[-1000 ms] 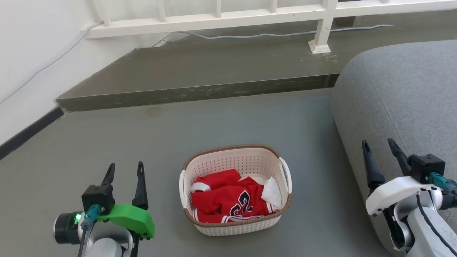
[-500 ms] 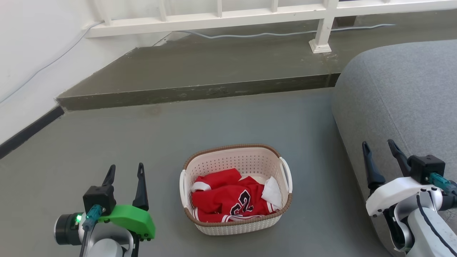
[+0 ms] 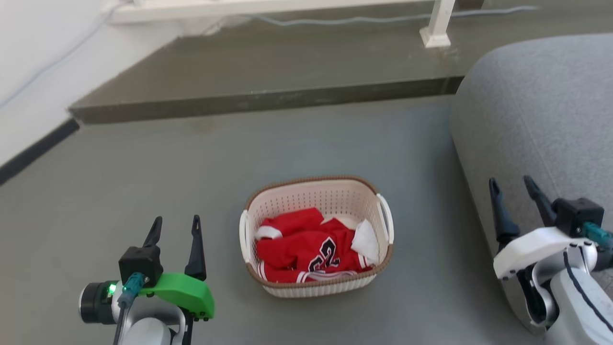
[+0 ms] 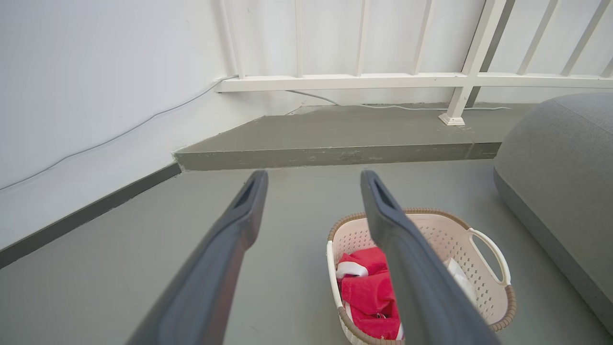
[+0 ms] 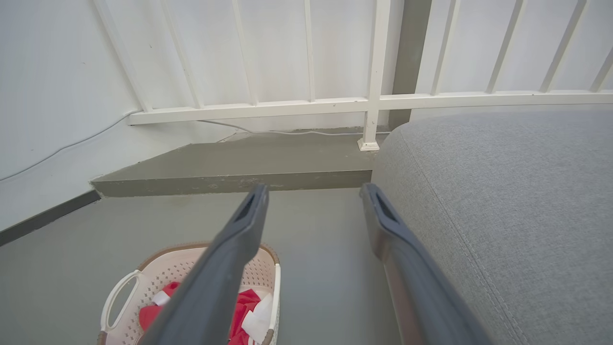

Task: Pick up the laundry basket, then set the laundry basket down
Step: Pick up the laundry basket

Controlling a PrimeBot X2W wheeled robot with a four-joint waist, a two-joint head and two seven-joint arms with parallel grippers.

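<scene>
**On the floor, basket untouched; head camera tips down**

On the grey floor (image 3: 143, 182), in the lower middle of the head view, we see the laundry basket (image 3: 313, 200) sitting flat with nothing touching it.

Change since half a second ago: the whole head picture has slid. The white railing is almost off the 12 o'clock edge, and the step (image 3: 258, 98) sits higher in frame. We read that as the camera tipping down, not as things moving. The basket keeps its place between the arms.

The left gripper (image 3: 176, 220) is at 9 o'clock of the basket. The right gripper (image 3: 509, 180) is at 3 o'clock, in front of the sofa (image 3: 541, 105). Both are well apart from the basket, jaws spread wide and empty; both wrist views agree.

Our judgement for the task: pick-up has not begun. This looks like the robot bending toward the basket, with the reach to come next.

Materials and shapes:
- **Basket:** cream plastic, stiff-looking and rounded-rectangular, with walls punched with small holes. It has a brown woven-look rim (image 3: 311, 283).
- **Handles:** a white loop on each short side, the left handle (image 3: 243, 235) and the right handle (image 3: 385, 223).
- **Contents:** a crumpled red jersey (image 3: 297, 239) with black-and-white numerals, and a white cloth (image 3: 365, 239) at its 3 o'clock. We guess the load is light and limp.
- **Sofa:** coarse grey weave, with a rounded edge and a stitched seam.
- **Floor and step:** the floor is matte and smooth; the step face is scuffed.
- **Fingers** (image 4: 230, 249): long, dark and tapering, slotted near the tips.
</scene>
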